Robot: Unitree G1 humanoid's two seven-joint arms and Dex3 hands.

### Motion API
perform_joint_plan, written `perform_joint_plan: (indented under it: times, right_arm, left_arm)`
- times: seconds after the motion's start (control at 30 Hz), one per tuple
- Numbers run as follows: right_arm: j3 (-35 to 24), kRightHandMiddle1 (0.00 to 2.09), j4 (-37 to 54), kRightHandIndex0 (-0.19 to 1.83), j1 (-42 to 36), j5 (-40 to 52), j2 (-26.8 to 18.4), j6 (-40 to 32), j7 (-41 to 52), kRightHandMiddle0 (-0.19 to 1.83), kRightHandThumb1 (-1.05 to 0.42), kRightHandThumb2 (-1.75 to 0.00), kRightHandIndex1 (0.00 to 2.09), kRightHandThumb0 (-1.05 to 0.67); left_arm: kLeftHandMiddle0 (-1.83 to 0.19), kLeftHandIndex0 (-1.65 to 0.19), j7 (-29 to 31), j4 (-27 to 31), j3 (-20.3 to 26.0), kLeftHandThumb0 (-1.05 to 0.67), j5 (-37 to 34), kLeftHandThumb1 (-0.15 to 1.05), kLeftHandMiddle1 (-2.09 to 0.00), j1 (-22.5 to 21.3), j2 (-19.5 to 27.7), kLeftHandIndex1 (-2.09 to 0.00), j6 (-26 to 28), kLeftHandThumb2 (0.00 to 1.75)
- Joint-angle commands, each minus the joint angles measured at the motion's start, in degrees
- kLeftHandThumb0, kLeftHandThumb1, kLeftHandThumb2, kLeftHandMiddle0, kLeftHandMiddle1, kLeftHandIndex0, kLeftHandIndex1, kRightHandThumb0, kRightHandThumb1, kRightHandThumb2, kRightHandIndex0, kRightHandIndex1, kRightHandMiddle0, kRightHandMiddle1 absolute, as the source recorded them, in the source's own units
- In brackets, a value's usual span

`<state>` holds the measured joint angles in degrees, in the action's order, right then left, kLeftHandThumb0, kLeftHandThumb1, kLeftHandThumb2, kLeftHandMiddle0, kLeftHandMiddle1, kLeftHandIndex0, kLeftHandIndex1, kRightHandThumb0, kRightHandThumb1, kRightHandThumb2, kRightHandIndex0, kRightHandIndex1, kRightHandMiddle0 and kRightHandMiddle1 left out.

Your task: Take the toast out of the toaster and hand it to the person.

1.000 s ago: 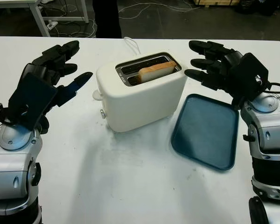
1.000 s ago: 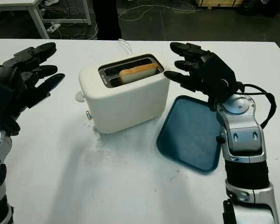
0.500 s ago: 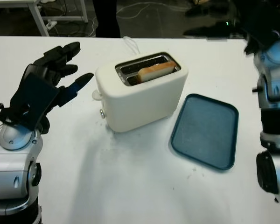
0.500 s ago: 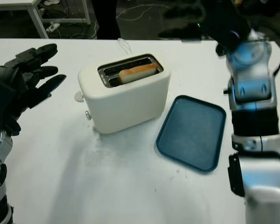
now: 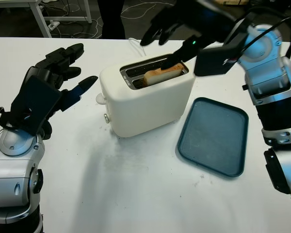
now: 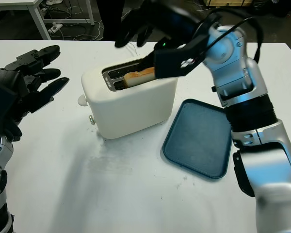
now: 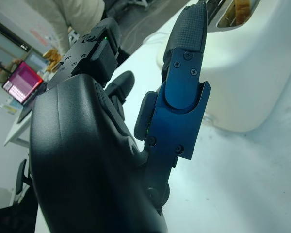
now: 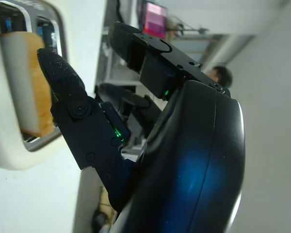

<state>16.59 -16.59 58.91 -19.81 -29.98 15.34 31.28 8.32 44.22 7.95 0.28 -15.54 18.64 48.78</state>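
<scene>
We found the toast (image 5: pixel 163 74) sitting in the near slot of the white toaster (image 5: pixel 146 99), its top edge just above the opening, so nothing had been taken out yet. Our right hand (image 5: pixel 177 29) was above the toaster's far end, open, with one finger (image 8: pixel 70 94) reaching down beside the end of the slice; from the right wrist view that fingertip looked very close to the bread, but we could not tell whether it touched. No pinch had formed around the slice.

Our left hand (image 5: pixel 51 82) was open over the white surface (image 5: pixel 136 194), to the left of the toaster and apart from it, holding nothing.

A blue tray (image 5: pixel 214 136) lay on the surface just right of the toaster. A person (image 5: pixel 110 17) stood beyond the far edge of the surface.

We judged the task to be at its start: the approach was made, while grasping, lifting out and handing over were all left to do.
</scene>
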Motion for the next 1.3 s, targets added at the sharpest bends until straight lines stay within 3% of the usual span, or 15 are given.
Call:
perform_joint_plan:
  times: [0.0,0.73,1.27]
  right_arm:
    - [0.9,0.14,-1.4,0.91,-0.1,-1.7,0.7,1.4,-0.7,1.03,-0.57,0.0,0.52,-0.51]
    - [2.2,0.07,-9.2,0.86,-1.2,-8.9,1.4,8.0,-8.0,1.07,-0.59,0.0,0.69,-0.41]
    - [3.3,0.02,-9.8,0.81,-1.7,-8.8,1.3,4.8,-3.3,1.05,-0.64,-0.01,0.89,-0.39]
  left_arm:
    - [-0.03,-0.43,-0.2,0.1,0.2,-0.77,0.0,0.92,-0.94,0.1,0.2,-0.04,-0.7,0.23]
    - [0.0,-0.43,0.2,0.0,-0.4,-0.77,-0.9,0.92,-0.96,0.5,0.2,-0.06,-0.7,0.23]
    - [0.0,-0.41,-0.2,0.3,-0.3,-0.78,-0.9,0.92,-0.94,0.5,-0.1,-0.06,-0.1,0.23]
